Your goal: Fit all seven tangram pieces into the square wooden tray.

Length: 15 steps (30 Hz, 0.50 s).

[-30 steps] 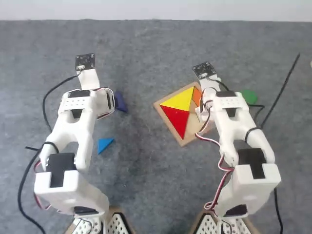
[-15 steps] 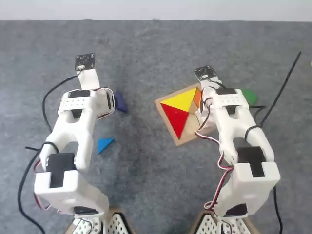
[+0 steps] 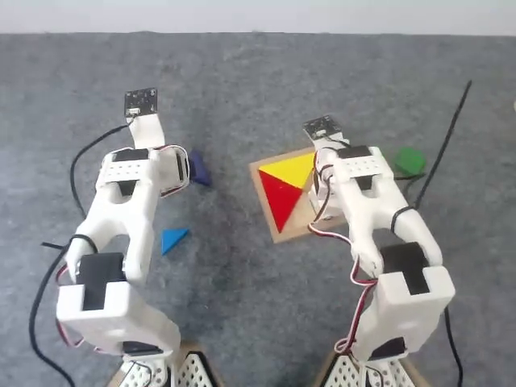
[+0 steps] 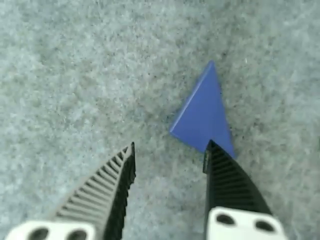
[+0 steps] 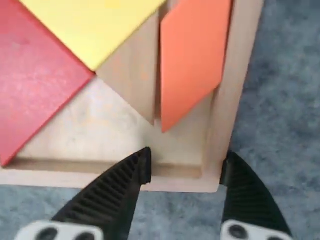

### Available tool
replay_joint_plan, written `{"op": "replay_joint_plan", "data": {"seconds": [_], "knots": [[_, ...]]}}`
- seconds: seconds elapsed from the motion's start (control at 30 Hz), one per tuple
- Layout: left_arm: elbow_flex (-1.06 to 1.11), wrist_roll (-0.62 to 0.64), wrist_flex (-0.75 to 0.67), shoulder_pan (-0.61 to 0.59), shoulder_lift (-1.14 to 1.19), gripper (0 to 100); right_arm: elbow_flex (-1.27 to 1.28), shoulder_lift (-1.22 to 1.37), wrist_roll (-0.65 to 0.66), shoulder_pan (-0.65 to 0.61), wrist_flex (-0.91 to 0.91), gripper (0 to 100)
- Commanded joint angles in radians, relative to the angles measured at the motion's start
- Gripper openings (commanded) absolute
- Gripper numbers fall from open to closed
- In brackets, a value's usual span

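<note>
Item 1, square wooden tray (image 3: 284, 235): you are seeing it lying on the grey mat (image 3: 242, 81) right of centre, turned at an angle, with the right arm stretching over its right side

Item 2, yellow triangle (image 3: 292, 168) and red triangle (image 3: 280, 200): both are lying flat inside the tray, meeting edge to edge

Item 3, orange piece (image 5: 192, 55): it is sitting in the tray against 1 rim wall, with bare wood showing between it and the yellow triangle

Item 4, right gripper (image 5: 186, 156): your fingers are standing spread and holding nothing, straddling a tray corner, 1 tip at the inner side of the rim and 1 outside it

Item 5, left gripper (image 4: 170, 147): it is hanging spread above the mat, gripping nothing, with 1 fingertip overlapping the edge of the dark blue triangle (image 4: 204, 112)

Item 6, loose pieces: the light blue triangle (image 3: 172, 239) is lying beside the left arm, well apart from the tray, and the green piece (image 3: 409, 160) is lying on the mat just right of the right arm
</note>
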Motion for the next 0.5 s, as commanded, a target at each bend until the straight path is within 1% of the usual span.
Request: {"op": "replay_joint_plan", "data": {"seconds": [0.0, 0.07, 0.23, 0.33, 0.47], "knots": [[-0.013, 0.006, -0.017, -0.008, -0.037, 22, -0.011, -0.041, -0.040, -0.048, 0.022, 23.3], [-0.013, 0.006, -0.017, -0.008, -0.037, 22, -0.005, -0.084, -0.051, -0.059, 0.024, 23.3], [-0.013, 0.006, -0.014, -0.008, -0.037, 22, 0.068, -0.249, -0.124, -0.110, 0.013, 23.3], [-0.010, 0.006, -0.014, -0.008, -0.037, 22, 0.112, -0.338, -0.175, -0.104, 0.004, 23.3], [-0.007, 0.006, -0.012, -0.008, -0.037, 22, 0.198, -0.453, -0.181, -0.051, -0.025, 23.3]]}}
